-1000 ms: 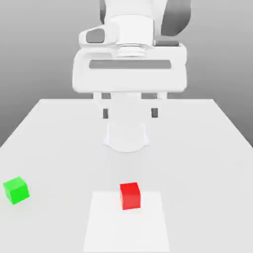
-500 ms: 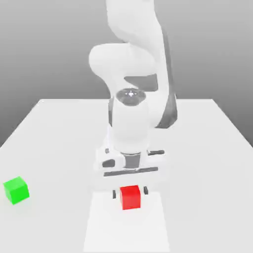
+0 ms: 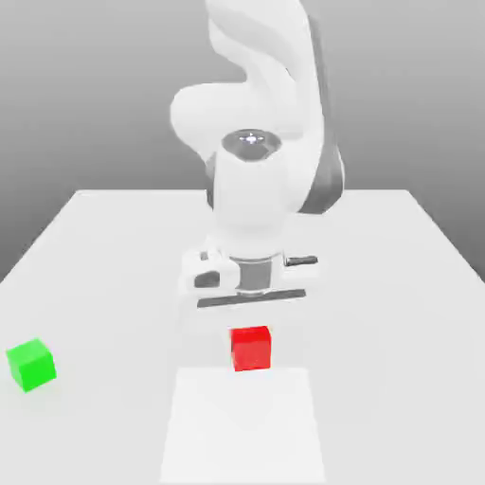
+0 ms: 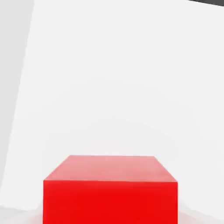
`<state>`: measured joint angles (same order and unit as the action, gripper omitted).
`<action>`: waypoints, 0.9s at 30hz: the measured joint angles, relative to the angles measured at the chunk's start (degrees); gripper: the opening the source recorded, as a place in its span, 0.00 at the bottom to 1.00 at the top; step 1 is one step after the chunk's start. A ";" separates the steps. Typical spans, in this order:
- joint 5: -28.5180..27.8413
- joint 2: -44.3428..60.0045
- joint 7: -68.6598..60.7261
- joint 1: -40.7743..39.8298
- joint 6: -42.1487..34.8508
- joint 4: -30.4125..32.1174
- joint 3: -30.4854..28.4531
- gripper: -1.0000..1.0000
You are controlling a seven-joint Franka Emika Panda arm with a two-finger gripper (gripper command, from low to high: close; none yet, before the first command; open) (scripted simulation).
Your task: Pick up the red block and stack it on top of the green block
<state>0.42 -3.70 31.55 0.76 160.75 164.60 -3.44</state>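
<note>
Gripper (image 3: 251,343): closed on red; probably gripped to carry it
Red (image 3: 251,350): under the hand, seemingly lifted; fairly level, which should help stacking
Green (image 3: 31,366): on table (image 3: 114,313), exterior view's left; stack base, next move likely over it

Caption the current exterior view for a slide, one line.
Gripper holding the red block above the table, with the green block resting at the exterior view's left.
</note>
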 joint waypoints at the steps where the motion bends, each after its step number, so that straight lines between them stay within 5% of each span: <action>1: 0.33 0.16 -2.38 -1.01 -0.56 -0.65 -0.87 0.00; 22: 1.54 5.83 -51.82 -26.79 -10.13 -15.66 -15.47 0.00; 27: 4.46 10.37 -57.47 -28.44 -6.84 -17.15 -14.77 0.00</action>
<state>4.88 6.67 -25.92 -27.69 153.91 147.45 -18.21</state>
